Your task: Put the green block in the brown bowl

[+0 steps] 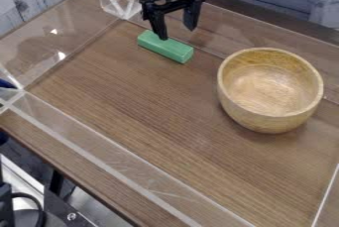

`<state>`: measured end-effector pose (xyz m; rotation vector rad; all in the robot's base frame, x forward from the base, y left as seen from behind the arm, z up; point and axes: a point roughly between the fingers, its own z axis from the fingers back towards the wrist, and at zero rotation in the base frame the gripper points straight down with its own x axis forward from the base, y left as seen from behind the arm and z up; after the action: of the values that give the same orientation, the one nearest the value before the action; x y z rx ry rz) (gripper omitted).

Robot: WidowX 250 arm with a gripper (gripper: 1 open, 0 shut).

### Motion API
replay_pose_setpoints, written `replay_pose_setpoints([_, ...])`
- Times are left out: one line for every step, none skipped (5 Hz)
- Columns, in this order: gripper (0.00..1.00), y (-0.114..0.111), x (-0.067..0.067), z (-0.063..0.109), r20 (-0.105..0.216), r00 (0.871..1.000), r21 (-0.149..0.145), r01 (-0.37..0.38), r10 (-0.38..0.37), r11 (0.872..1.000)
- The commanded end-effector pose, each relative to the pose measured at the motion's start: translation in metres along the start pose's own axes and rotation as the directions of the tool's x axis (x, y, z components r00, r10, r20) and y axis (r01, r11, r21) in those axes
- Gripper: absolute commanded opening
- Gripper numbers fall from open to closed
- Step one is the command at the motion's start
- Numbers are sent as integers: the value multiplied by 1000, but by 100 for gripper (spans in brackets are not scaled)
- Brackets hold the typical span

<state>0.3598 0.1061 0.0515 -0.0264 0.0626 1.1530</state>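
Observation:
The green block (166, 46) lies flat on the wooden table, left of centre and toward the back. My black gripper (172, 25) points down just above and behind it, fingers spread open with nothing between them; the left fingertip (151, 30) hangs over the block's far end. The brown bowl (271, 89) stands upright on the right side of the table with nothing in it, well apart from both block and gripper.
A clear plastic wall (79, 132) borders the table along the front left and back left edges. A clear folded piece (122, 1) stands at the back, left of the gripper. Bare wooden tabletop (146, 102) stretches between block and bowl.

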Motion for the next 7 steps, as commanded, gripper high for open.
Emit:
replay_pose_setpoints([100, -3, 7, 9, 50, 998, -28, -48, 50, 998])
replay_pose_setpoints([100, -3, 7, -2, 62, 996, -14, -58, 59, 998])
replay_pose_setpoints([0, -3, 8, -5, 63, 996, -12, -60, 60, 998])
replay_pose_setpoints([0, -4, 7, -7, 63, 996, -12, -58, 59, 998])
replay_pose_setpoints([0, -3, 5, 0, 49, 998, -16, -48, 49, 999])
replay_pose_setpoints([0, -2, 2, 8, 35, 999, -19, -38, 39, 999])
replay_pose_setpoints([0, -2, 0, 18, 17, 999, -26, -26, 27, 999])
